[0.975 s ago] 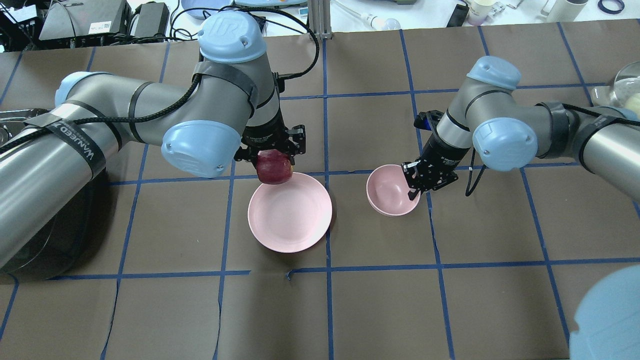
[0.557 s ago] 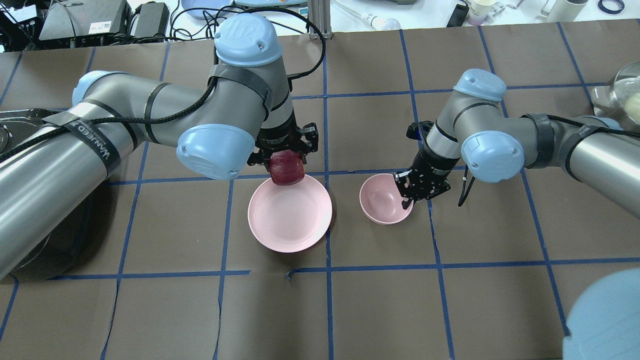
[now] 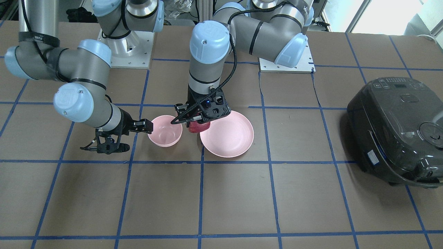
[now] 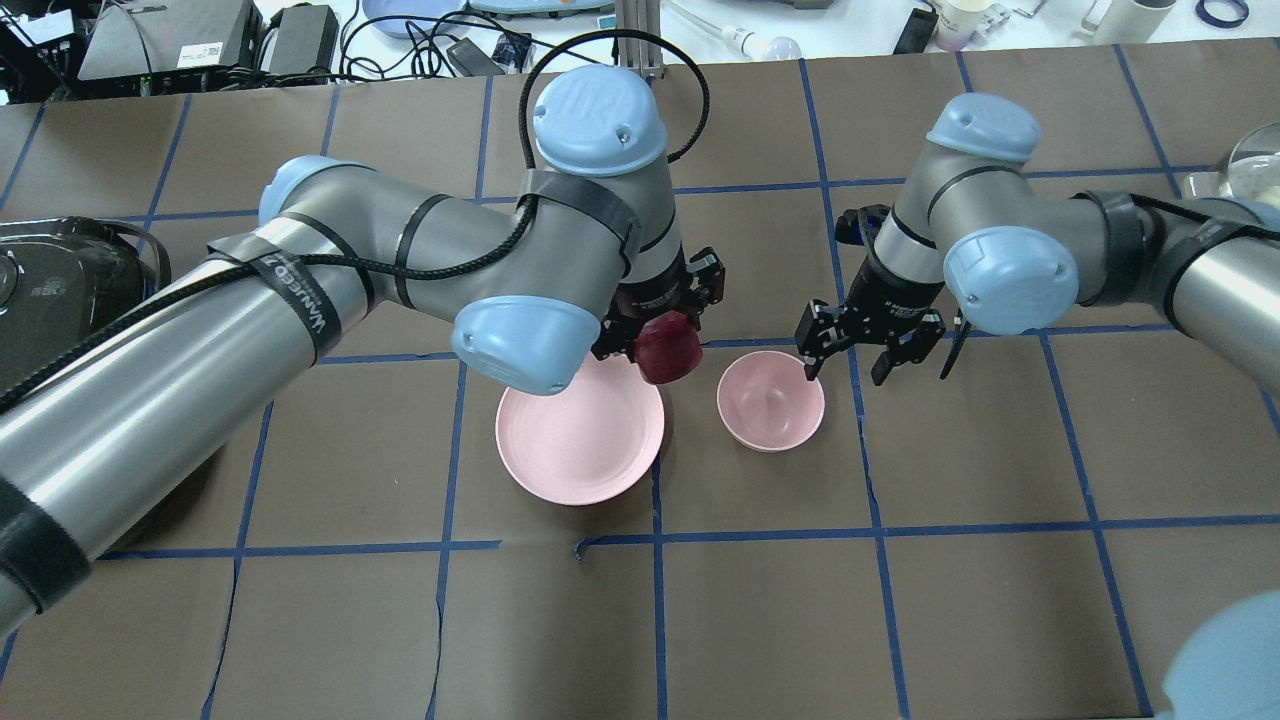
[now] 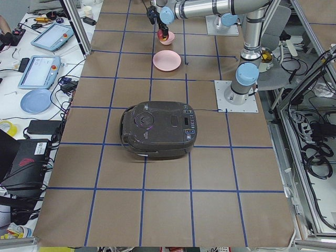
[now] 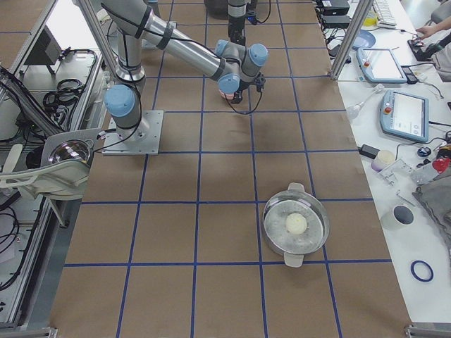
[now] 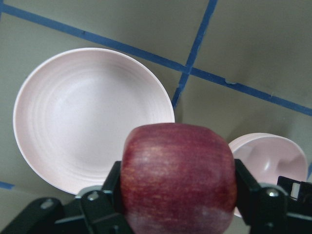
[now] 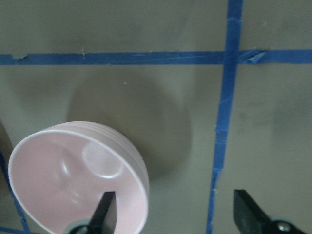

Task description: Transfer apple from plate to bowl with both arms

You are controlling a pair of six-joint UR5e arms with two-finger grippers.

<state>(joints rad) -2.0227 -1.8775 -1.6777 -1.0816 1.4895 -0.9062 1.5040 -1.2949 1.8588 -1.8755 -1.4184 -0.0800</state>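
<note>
Currently I read the left fingers (image 7: 248, 190) as closed on the apple (image 4: 668, 350), one finger on each flank of the fruit. The apple hangs clear of the tabletop (image 4: 900, 620). It is above the plate (image 4: 575, 445), over the part of the rim that faces the bowl (image 4: 768, 405), and it is not in the bowl. Plate and bowl sit side by side, apart, about midway between the tabletop's left and right ends, with the bowl on the right-end side. In the left wrist view the plate lies below the apple to one side and the bowl's rim shows on the other.

The right fingers (image 8: 105, 212) are spread apart and hold nothing. One finger sits over the bowl's rim on its right-end side. The other is outside the bowl, over bare tabletop. I cannot tell whether the inner finger touches the rim.

A dark rice cooker (image 3: 394, 128) stands near the tabletop's left end. A lidded metal pot (image 6: 296, 225) stands toward the right end, well apart from both dishes.
</note>
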